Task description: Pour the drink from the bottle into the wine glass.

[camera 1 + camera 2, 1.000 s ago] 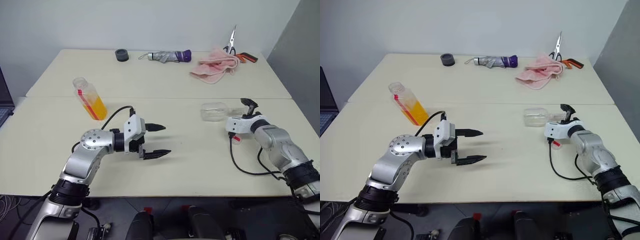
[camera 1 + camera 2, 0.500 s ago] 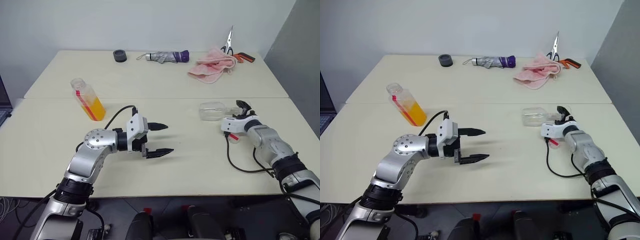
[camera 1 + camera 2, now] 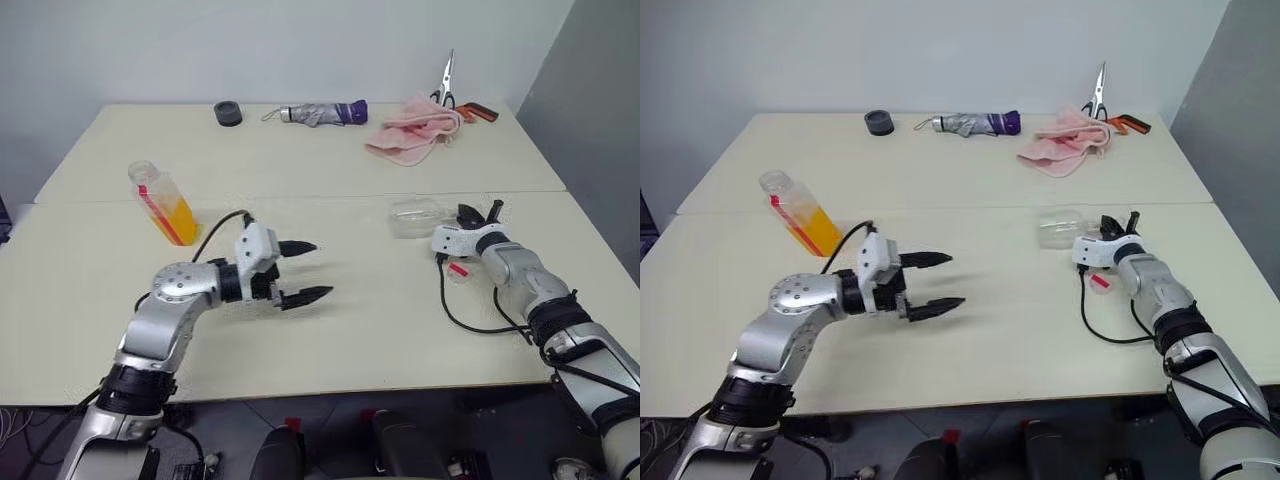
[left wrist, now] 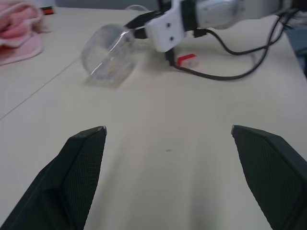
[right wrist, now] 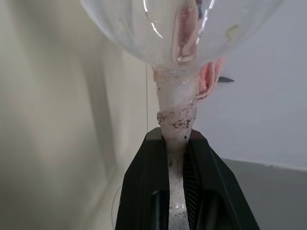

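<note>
The wine glass (image 3: pixel 417 216) lies on its side on the pale table (image 3: pixel 380 320), bowl pointing toward nine o'clock in the head view, stem running toward three o'clock, and the right gripper (image 5: pixel 176 148) is on it: the two black fingers (image 5: pixel 144 191) are pinched tight around the thin stem just below the bowl, plain as day in the right wrist view, with the rounded bowl looming just beyond the fingertips. In the head view that right gripper (image 3: pixel 468 218) sits at the glass's stem end, level with the tabletop; whether the glass is lifted at all or resting on the table is hard to say from here. Over on the other side, the left gripper (image 3: pixel 300 271) hangs above the table with its jaws spread wide, nothing between them, black fingers (image 4: pixel 79 167) far apart in the left wrist view, aimed across at the fallen glass. The bottle (image 3: pixel 160 203) stands at about ten o'clock from the left gripper, well apart from it, tilted slightly, red stripe down its side, the orange drink (image 3: pixel 176 221) filling its lower part. Along the far edge sit a dark round object (image 3: pixel 228 113), a folded umbrella (image 3: pixel 318 113), a pink cloth (image 3: pixel 410 139) and scissors (image 3: pixel 444 82).
</note>
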Available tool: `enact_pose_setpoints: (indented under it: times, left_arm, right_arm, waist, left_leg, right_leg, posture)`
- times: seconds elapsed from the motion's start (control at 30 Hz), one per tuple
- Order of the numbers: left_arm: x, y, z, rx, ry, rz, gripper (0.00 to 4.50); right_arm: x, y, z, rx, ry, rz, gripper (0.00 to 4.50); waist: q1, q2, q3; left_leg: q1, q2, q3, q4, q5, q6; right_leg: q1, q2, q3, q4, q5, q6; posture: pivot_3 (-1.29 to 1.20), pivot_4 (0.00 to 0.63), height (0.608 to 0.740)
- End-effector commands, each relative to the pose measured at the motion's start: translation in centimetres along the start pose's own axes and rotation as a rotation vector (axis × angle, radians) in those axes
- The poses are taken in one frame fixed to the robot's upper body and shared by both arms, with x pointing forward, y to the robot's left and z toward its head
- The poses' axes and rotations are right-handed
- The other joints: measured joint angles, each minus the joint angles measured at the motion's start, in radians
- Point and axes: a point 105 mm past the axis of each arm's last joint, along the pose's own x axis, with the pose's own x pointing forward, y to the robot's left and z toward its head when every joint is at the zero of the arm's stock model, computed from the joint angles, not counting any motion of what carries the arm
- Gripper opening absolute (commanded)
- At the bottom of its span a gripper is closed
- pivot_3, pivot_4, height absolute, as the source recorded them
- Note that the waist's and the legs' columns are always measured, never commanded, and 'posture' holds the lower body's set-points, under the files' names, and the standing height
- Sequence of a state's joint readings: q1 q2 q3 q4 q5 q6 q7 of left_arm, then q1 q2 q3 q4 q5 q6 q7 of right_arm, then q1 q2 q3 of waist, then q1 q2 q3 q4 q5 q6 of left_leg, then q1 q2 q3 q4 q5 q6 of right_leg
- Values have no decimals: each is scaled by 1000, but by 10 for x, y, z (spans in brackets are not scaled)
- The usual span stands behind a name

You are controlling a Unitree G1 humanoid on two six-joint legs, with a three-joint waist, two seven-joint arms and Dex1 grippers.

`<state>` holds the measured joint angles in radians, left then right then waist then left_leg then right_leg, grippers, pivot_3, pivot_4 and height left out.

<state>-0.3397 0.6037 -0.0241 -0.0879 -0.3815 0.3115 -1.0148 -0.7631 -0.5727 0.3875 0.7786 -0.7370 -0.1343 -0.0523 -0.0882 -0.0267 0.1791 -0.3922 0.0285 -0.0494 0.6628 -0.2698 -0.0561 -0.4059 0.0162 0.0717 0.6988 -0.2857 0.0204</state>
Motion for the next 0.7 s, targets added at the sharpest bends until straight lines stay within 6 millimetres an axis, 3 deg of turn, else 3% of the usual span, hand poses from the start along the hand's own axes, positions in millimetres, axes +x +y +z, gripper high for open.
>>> enact_pose_setpoints:
  times: [0.03, 0.23, 0.33, 0.47, 0.7]
  left_arm:
    - [-25, 17, 14, -13, -48, 141, 4500]
    - [-61, 32, 19, -53, -52, 299, 4500]
    - [-72, 34, 22, -59, -42, 335, 4500]
    - [-81, 38, 27, -44, -29, 372, 4500]
    - [-87, 40, 37, -36, -38, 401, 4500]
  right_arm:
    - [1, -28, 55, 293, -197, -77, 101]
    - [5, -2, 170, 1025, -445, 167, 101]
    - [8, 4, 210, 1141, -513, 268, 101]
    - [15, 10, 228, 1232, -516, 321, 101]
    - [13, 39, 220, 1252, -470, 376, 101]
  waist:
    - [-1, 0, 0]
    - [1, 1, 0]
    - [5, 1, 1]
    - [24, 1, 1]
    - [31, 1, 1]
  left_leg:
    - [0, 1, 0, 0, 0, 0]
    - [-1, 2, -3, -1, 0, 0]
    - [-1, 2, -4, 0, 0, 0]
    - [-2, 0, -5, 0, 0, 0]
    - [-2, 0, -4, -1, 0, 0]
  right_leg:
    - [-1, 0, 0, 0, 0, 0]
    - [0, 0, -2, 0, 0, 0]
    - [0, -2, -3, 0, 0, -1]
    - [0, -4, -5, 0, 0, 0]
    - [0, -4, -5, -1, 0, 0]
  posture:
    - [0, 150, 740]
    - [0, 150, 740]
    - [0, 150, 740]
    - [0, 150, 740]
    - [0, 150, 740]
